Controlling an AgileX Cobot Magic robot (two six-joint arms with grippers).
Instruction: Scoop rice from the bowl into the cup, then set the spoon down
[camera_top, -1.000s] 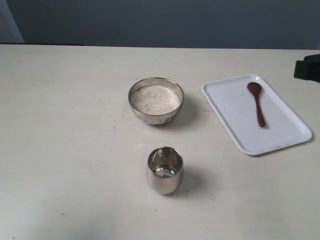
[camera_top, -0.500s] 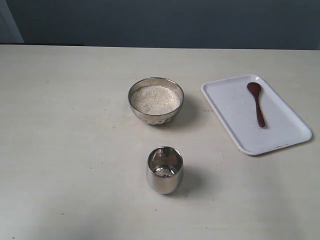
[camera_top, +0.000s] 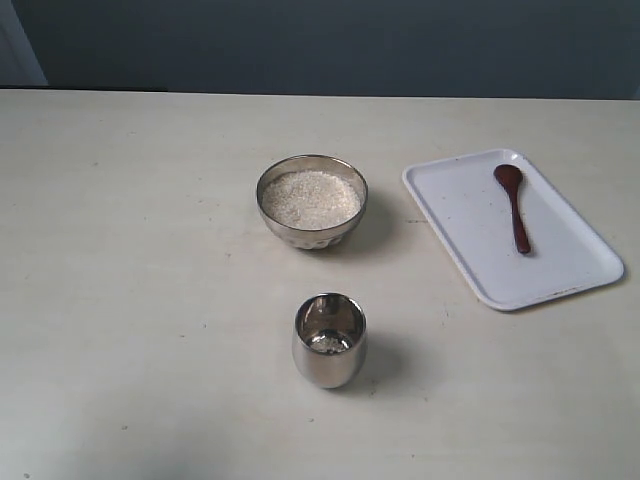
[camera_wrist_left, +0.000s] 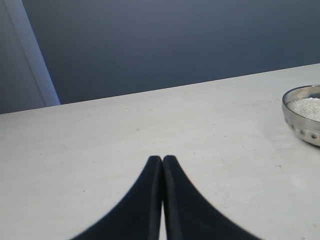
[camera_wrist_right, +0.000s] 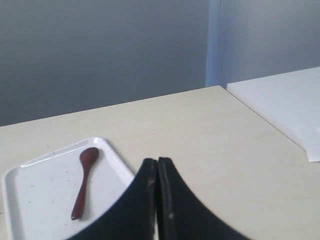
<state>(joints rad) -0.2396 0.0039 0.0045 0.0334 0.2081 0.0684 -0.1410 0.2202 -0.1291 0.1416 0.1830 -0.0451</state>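
Note:
The steel bowl (camera_top: 311, 202) stands mid-table, heaped with white rice (camera_top: 310, 198). In front of it stands the steel cup (camera_top: 329, 340) with a few grains at its bottom. The brown wooden spoon (camera_top: 515, 205) lies on the white tray (camera_top: 470, 240) at the right. No arm shows in the exterior view. In the left wrist view my left gripper (camera_wrist_left: 162, 159) is shut and empty over bare table, with the bowl (camera_wrist_left: 304, 114) off to one side. My right gripper (camera_wrist_right: 157, 161) is shut and empty too, apart from the spoon (camera_wrist_right: 83, 181) on the tray (camera_wrist_right: 35, 200).
The table (camera_top: 140, 300) is pale beige, with a dark wall behind it. A white sheet or second surface (camera_wrist_right: 285, 102) lies beyond the table's edge in the right wrist view.
A dark part of the right arm that showed at the right edge of the exterior view a second ago has gone out of view. Bowl, cup, spoon and tray have not moved.

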